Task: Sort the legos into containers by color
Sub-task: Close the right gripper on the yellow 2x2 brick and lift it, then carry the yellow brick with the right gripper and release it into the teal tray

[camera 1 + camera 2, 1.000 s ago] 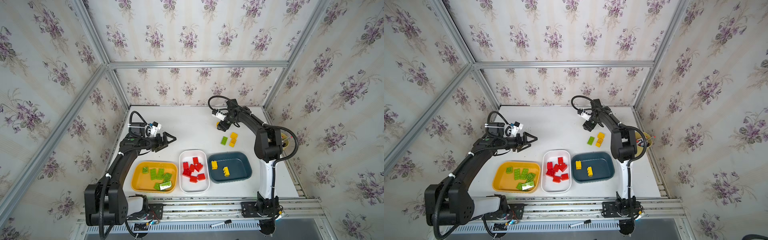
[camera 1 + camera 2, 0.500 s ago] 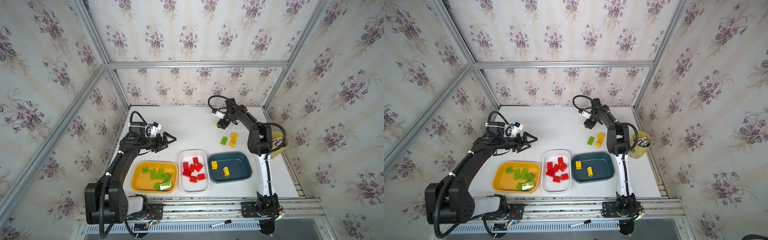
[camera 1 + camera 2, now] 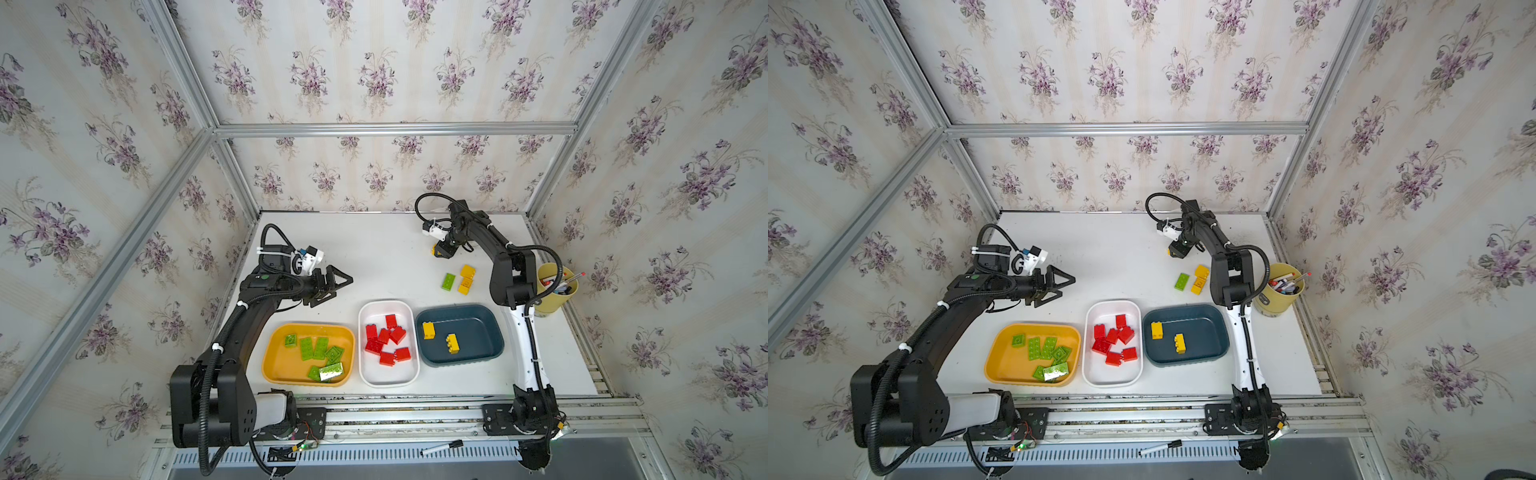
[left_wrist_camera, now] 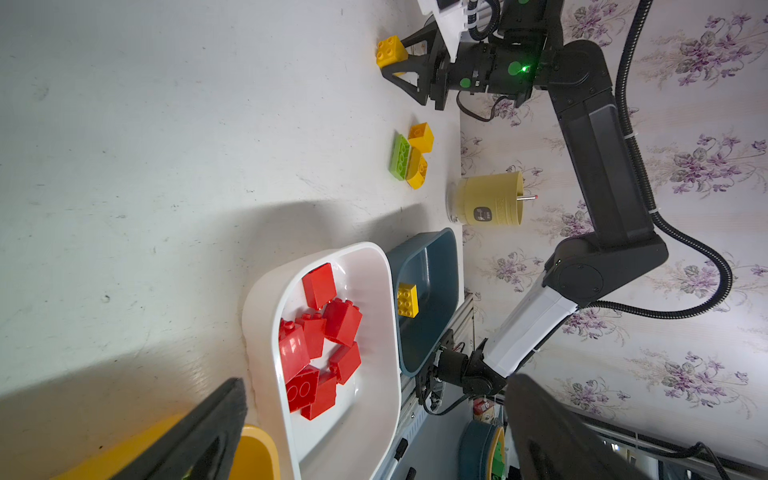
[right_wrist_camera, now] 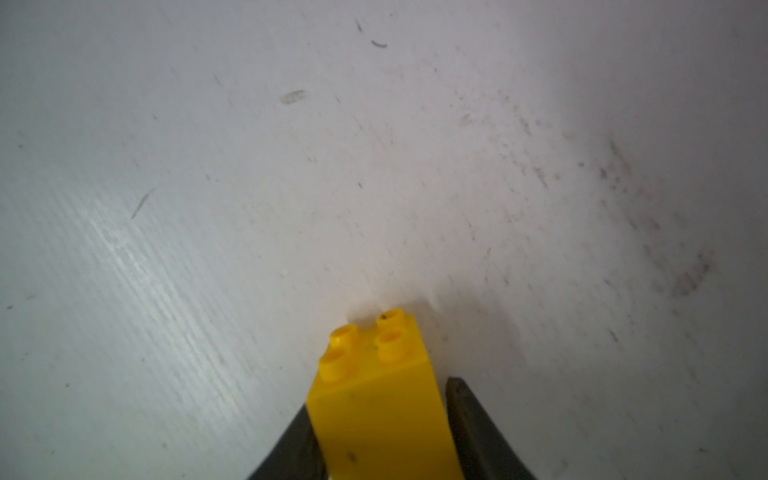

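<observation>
My right gripper (image 5: 378,399) is out at the far side of the white counter (image 3: 386,257), its fingers (image 5: 469,415) pinching a small yellow 4-stud plastic brick (image 5: 374,395) from both sides; can't tell if the brick is off the surface. My left gripper (image 3: 343,284) hangs over the counter behind the trays, fingers (image 3: 345,276) spread wide, nothing between them. 3 trays in a row along the near edge: orange-yellow plastic tray (image 3: 274,361) with the lime green bricks (image 3: 316,347), white plastic tray (image 3: 386,376) with the red bricks (image 3: 384,338), dark teal plastic tray (image 3: 478,332) with 2 yellow bricks (image 3: 428,330) lying apart. Loose on the counter, between the right gripper and the teal tray: 1 green oblong brick (image 3: 448,282) just beside 2 more yellow bricks (image 3: 468,272), those 2 touching as far as I can see. Pale-yellow cup of pens (image 3: 555,291) stands at the right edge, beside the right arm (image 3: 513,274).
</observation>
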Controlling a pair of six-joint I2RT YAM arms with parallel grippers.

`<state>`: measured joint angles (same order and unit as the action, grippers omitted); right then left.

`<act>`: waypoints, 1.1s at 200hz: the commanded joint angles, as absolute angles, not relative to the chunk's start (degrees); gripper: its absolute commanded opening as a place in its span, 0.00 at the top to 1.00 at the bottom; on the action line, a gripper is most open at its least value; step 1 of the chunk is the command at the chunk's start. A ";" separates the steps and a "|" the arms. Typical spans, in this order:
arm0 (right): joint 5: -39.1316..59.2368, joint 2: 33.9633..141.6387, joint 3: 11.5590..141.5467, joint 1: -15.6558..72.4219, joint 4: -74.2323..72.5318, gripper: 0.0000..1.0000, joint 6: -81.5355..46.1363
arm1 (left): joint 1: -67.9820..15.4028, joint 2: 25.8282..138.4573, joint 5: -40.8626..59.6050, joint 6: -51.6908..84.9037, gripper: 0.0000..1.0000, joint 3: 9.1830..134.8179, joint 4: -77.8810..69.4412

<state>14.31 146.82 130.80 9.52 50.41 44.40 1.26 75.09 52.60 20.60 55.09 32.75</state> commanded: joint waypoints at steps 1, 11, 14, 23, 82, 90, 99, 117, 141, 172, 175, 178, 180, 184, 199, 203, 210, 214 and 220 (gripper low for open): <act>14.40 146.58 131.56 9.58 52.53 0.69 43.76 | 1.31 75.32 53.61 19.50 0.01 55.45 32.90; 14.95 145.83 131.83 9.58 52.98 0.73 43.22 | 1.32 75.43 53.71 19.42 0.01 55.55 32.87; 15.21 145.50 131.84 9.58 53.02 0.74 43.10 | 1.32 75.48 53.70 19.43 0.01 55.62 32.92; 15.82 145.02 131.84 9.58 53.19 0.76 42.56 | 1.27 75.58 53.78 19.42 0.01 55.72 32.89; 20.50 130.73 124.25 10.14 52.72 0.81 39.54 | 1.32 76.00 53.94 19.29 0.01 56.12 32.28; 20.33 128.23 121.48 10.51 52.50 0.81 39.65 | 1.32 76.24 54.15 19.29 0.01 56.16 32.13; 20.30 124.48 117.60 10.87 52.07 0.81 39.35 | 1.31 76.42 54.29 19.36 0.01 56.25 31.88; 21.16 115.40 106.59 11.46 48.49 0.80 37.08 | 1.19 76.77 54.50 19.56 0.01 56.43 31.23; 20.95 102.77 90.24 13.18 43.79 0.80 35.68 | 0.89 76.99 54.86 19.82 0.01 56.35 30.17; 18.17 89.72 76.05 14.83 44.76 0.79 35.68 | 0.36 77.25 55.26 19.63 0.01 55.91 29.60; 17.74 88.60 75.15 14.92 44.94 0.79 35.68 | 0.31 77.21 55.29 19.65 0.01 55.86 29.54; 17.30 87.54 73.85 15.06 45.18 0.79 35.78 | 0.27 77.21 55.32 19.62 0.01 55.75 29.46; 17.07 86.84 73.22 15.15 45.35 0.79 35.84 | 0.27 77.18 55.36 19.63 0.01 55.73 29.42; 16.69 85.51 71.97 15.32 45.70 0.79 35.86 | 0.19 77.17 55.24 19.62 0.01 55.60 29.30; 15.35 81.15 67.50 16.23 47.07 0.79 35.62 | 0.00 77.21 55.42 19.77 0.01 55.28 28.95; 15.10 80.21 66.47 16.60 47.45 0.79 35.47 | -0.04 77.29 55.52 19.78 0.01 55.20 28.84; 14.80 78.48 64.75 17.42 47.96 0.79 35.19 | -0.19 77.34 55.53 19.71 0.01 55.20 28.74; 14.54 77.72 63.76 18.27 48.22 0.79 34.99 | -0.31 77.34 55.54 19.77 0.01 55.20 28.69; 14.27 76.48 62.10 19.42 48.34 0.78 34.78 | -0.42 77.43 55.51 19.78 0.01 55.20 28.59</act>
<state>16.23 80.20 66.26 16.80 46.68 35.83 -0.05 77.34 54.28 20.25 55.29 30.17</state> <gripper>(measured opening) 0.347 0.993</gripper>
